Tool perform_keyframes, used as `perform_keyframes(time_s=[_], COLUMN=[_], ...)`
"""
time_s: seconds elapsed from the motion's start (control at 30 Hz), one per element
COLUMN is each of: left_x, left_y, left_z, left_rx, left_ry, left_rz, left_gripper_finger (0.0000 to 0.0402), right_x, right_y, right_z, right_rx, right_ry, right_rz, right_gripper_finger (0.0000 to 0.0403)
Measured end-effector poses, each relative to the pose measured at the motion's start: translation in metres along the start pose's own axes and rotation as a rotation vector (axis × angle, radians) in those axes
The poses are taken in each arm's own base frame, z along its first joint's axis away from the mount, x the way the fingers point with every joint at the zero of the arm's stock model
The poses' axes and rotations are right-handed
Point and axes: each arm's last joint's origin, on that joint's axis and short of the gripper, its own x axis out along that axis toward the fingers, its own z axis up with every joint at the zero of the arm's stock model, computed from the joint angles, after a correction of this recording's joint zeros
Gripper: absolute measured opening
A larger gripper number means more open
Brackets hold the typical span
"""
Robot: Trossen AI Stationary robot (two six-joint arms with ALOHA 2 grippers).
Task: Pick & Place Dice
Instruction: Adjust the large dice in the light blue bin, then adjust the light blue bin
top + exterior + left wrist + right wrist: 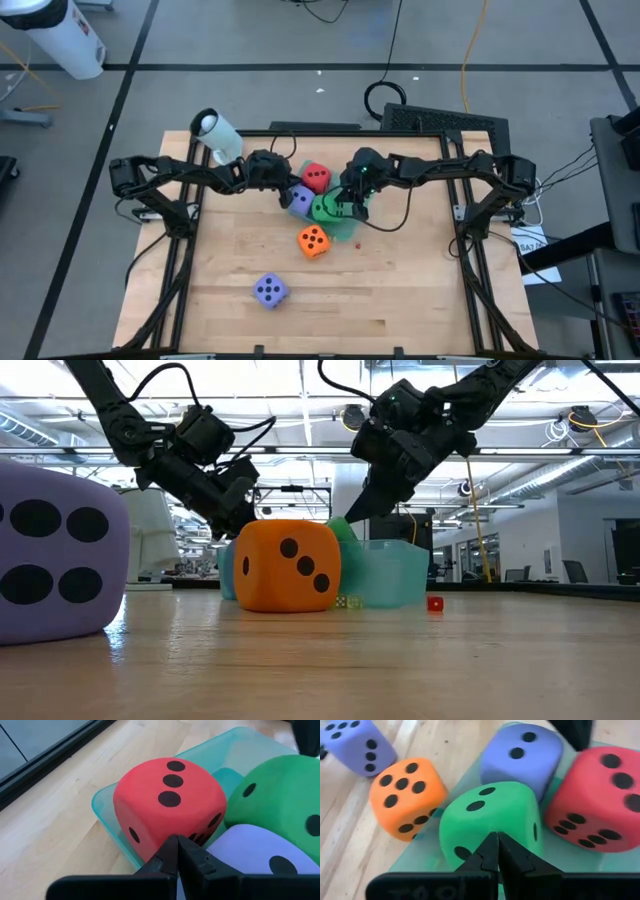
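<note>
1. Dice: five soft cubes with dark pips, spread over a pale wooden surface [400, 290].
2. Red die [316, 178], green die [325, 208] and one purple die [301, 200] packed close together in a see-through teal tray [347, 232] near the middle of the surface.
3. Orange die [313, 240] on the bare wood just beside the tray, on the near side.
4. Second purple die [270, 290] alone, well apart from the tray, closer to the front edge.
5. Left claw [283, 178] at the tray's left side, fingers pressed together, holding nothing; seen from its wrist camera, tips right next to the red die, at the tray's rim.
6. Right claw [349, 208] above the tray's right side, fingers pressed together, holding nothing; seen from its wrist camera, tips just over the green die.
7. White container [216, 134] at the back left corner of the surface.
</note>
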Motion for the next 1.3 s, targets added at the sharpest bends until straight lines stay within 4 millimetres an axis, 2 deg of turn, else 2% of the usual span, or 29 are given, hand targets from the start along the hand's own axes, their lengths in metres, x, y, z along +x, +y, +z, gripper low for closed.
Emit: perform_keyframes(time_s=[0.17,0.37,0.7,0.87,0.93,1.07,1.2,1.3], left_x=[0.0,-0.003,-0.032,-0.037,-0.037,-0.037,-0.037,-0.037], left_y=[0.0,0.001,-0.004,-0.005,-0.005,-0.005,-0.003,0.001], left_z=[0.0,0.003,0.028,0.029,0.029,0.029,0.027,0.02], left_rx=[0.0,0.002,0.044,0.046,0.046,0.054,0.042,0.019], left_ry=[0.0,-0.015,-0.126,-0.124,-0.121,-0.116,-0.103,-0.028], left_rz=[0.003,0.03,0.071,0.068,0.069,0.07,0.093,0.145], left_gripper_finger=[0.0004,0.0009,0.0003,0.0004,0.0003,0.0007,0.0003,0.0007], right_x=[0.003,0.006,0.006,0.009,0.01,0.008,-0.002,-0.013], right_y=[0.01,0.019,0.015,0.014,0.01,0.005,0.009,0.021], right_z=[0.0,0.0,-0.005,-0.02,-0.031,-0.037,-0.03,-0.02], right_rx=[-0.035,-0.027,-0.043,-0.041,-0.007,0.032,0.015,-0.019], right_ry=[0.006,0.016,0.049,-0.043,-0.063,-0.087,-0.118,-0.15], right_rz=[0.099,0.119,0.041,0.148,0.14,0.126,0.106,0.056], right_gripper_finger=[0.0,0.0,0.0,0.0,0.0,0.0,0.0,0.0])
